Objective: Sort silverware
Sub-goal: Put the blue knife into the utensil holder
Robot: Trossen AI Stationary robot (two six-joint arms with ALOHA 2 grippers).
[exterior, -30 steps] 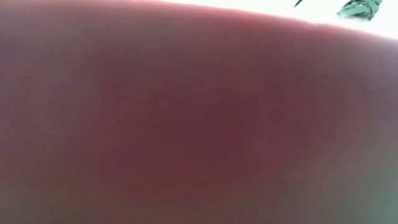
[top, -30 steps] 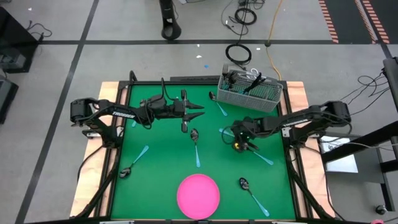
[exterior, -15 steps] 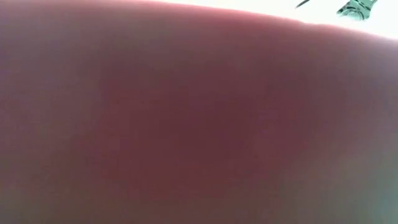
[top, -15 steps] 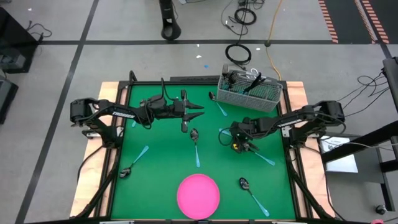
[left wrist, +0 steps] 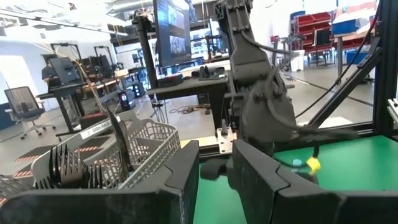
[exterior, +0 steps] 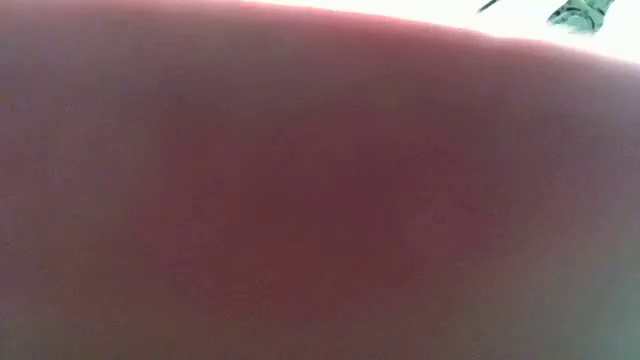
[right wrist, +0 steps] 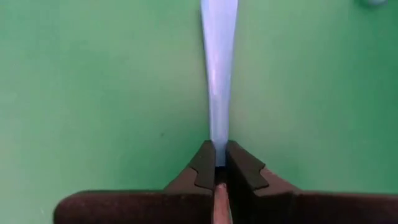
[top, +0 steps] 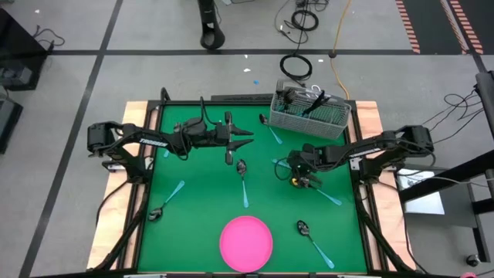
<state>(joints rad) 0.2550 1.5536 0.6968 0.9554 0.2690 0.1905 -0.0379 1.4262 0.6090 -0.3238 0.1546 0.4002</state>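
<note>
Two dark arms reach over the green counter (top: pixel 201 193) from opposite sides, and each view leaves something out. Seen from table height, nearly everything is lost behind a blurred pink-red mass; only a sliver of pale green shows at the upper right corner. From above, the right hand (top: pixel 294 174) hangs low over the mat right of centre, covering part of whatever it grips. Only the right wrist view settles that: the hand's two fingers (right wrist: pixel 203 167) are pressed together on the narrow end of a light-blue handle (right wrist: pixel 218 68), which runs away flat along the green surface, its wide end cut off by the frame.

From above, the left hand (top: pixel 245 140) hovers at the counter's far middle; the left wrist view shows a narrow gap between its fingers (left wrist: pixel 184 180) with nothing in it, and beyond them the wire-mesh basket (left wrist: pixel 140 146), holding upright dark utensils, and the other arm. The basket (top: pixel 310 113) stands at the far right corner.

Loose silverware lies scattered: a spoon (top: pixel 242 176) at centre, another (top: pixel 165 201) near the left edge, one (top: pixel 310 239) beside the pink plate (top: pixel 246 242), and one (top: pixel 272 133) by the basket.
</note>
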